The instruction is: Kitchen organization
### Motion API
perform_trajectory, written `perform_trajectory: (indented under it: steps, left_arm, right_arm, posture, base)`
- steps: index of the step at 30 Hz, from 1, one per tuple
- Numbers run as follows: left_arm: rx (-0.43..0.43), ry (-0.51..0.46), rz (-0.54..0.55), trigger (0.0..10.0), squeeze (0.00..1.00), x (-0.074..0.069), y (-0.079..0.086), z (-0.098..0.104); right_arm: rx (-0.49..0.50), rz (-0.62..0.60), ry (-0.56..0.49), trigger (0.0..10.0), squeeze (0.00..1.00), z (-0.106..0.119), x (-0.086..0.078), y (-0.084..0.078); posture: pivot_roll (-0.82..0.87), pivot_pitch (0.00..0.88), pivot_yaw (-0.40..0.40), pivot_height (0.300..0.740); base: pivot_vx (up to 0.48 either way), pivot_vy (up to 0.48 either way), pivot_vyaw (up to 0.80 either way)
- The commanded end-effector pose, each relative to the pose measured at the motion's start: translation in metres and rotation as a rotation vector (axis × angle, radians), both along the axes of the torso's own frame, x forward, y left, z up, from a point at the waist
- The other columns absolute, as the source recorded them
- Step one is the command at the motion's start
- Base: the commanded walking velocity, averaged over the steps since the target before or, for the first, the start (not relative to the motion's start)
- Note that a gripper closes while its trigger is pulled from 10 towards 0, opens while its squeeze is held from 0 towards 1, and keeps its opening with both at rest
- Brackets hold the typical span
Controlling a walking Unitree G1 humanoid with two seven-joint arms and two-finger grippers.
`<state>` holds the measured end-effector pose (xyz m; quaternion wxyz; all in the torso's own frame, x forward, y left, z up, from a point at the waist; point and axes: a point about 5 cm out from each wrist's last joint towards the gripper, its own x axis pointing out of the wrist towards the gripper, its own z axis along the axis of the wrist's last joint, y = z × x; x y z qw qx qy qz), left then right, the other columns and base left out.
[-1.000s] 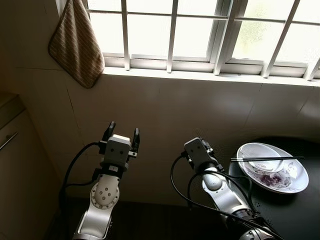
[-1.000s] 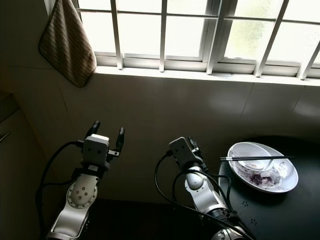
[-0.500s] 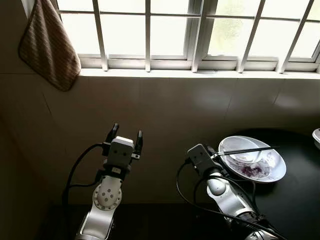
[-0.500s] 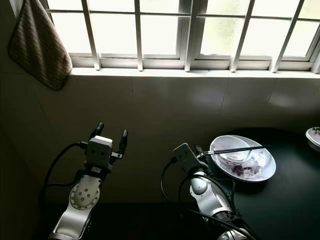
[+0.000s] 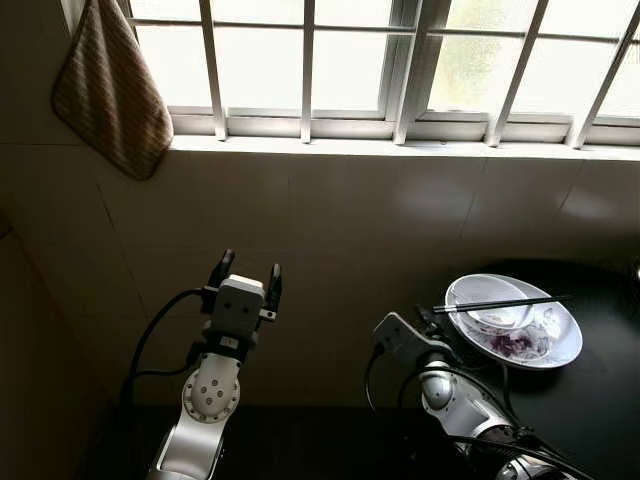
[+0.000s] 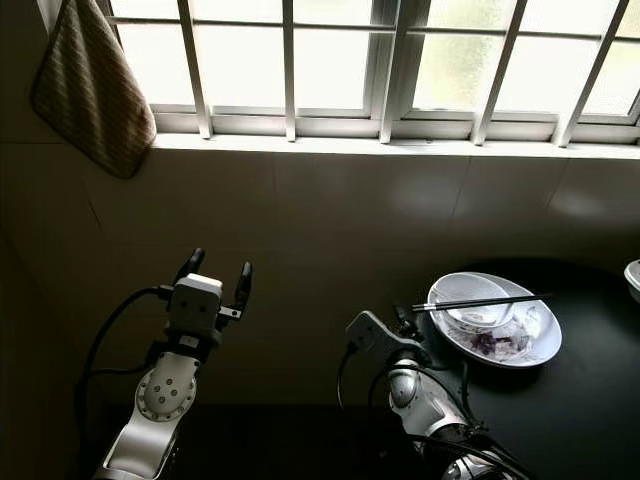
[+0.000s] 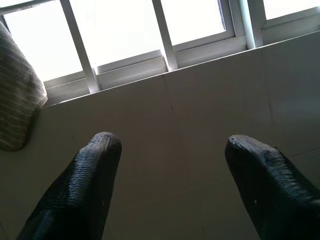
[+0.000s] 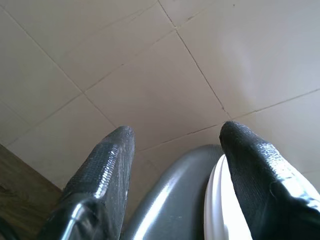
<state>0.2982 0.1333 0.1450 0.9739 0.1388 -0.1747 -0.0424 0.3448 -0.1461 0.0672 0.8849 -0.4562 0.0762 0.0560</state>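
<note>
Since half a second ago the whole scene has slid a little to the right in the head views, which is the camera turning and not the dishes moving; against that, the right arm has dropped lower and its wrist block now sits further below and to the left of the plate than it did. The right gripper has its two black fingers spread apart with nothing between them, hovering just over the near left edge of the round dark table, one fingertip in front of the rim of the white oval plate. That plate lies on the left part of the table, close to the tiled wall, and carries a white bowl on its far left side and some purple scraps on its near side. A pair of black chopsticks lies flat across the bowl's rim, running left to right. The left gripper is raised at the left, well apart from the table, fingers open and empty, pointing up at the beige tiled wall below the barred window. A brown striped cloth hangs at the far left beside the window.
</note>
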Motion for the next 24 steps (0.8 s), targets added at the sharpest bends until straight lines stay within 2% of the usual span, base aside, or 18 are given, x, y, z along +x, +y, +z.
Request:
perform_trajectory:
  steps: [1, 8, 13, 19, 24]
  left_arm:
    - [0.001, 0.001, 0.001, 10.0, 0.0, 0.0, 0.0, 0.0]
    - [0.006, 0.003, -0.003, 10.0, 0.0, 0.0, 0.0, -0.001]
    - [0.008, 0.008, 0.001, 10.0, 0.0, 0.0, 0.002, -0.002]
    - [0.01, 0.01, 0.001, 10.0, 0.0, -0.001, 0.002, -0.003]
    - [0.011, 0.01, -0.002, 10.0, 0.0, -0.001, 0.002, -0.002]
  right_arm:
    - [-0.028, 0.012, -0.024, 10.0, 0.0, 0.004, 0.003, -0.001]
    - [-0.085, 0.048, -0.053, 10.0, 0.0, 0.006, 0.006, 0.0]
    - [-0.158, 0.037, -0.053, 10.0, 0.0, 0.007, 0.009, -0.01]
    - [-0.157, 0.032, -0.048, 10.0, 0.0, 0.008, 0.011, -0.012]
    - [-0.241, 0.056, -0.05, 10.0, 0.0, 0.009, 0.013, -0.017]
  posture:
    - [0.03, 0.0, -0.036, 0.736]
    - [0.03, 0.0, -0.034, 0.736]
    - [0.04, 0.0, -0.033, 0.736]
    - [0.04, 0.0, -0.031, 0.736]
    - [0.04, 0.0, -0.031, 0.736]
  base:
    - [0.0, 0.0, 0.0]
    - [0.0, 0.0, 0.0]
    - [0.0, 0.0, 0.0]
    - [0.0, 0.0, 0.0]
    - [0.0, 0.0, 0.0]
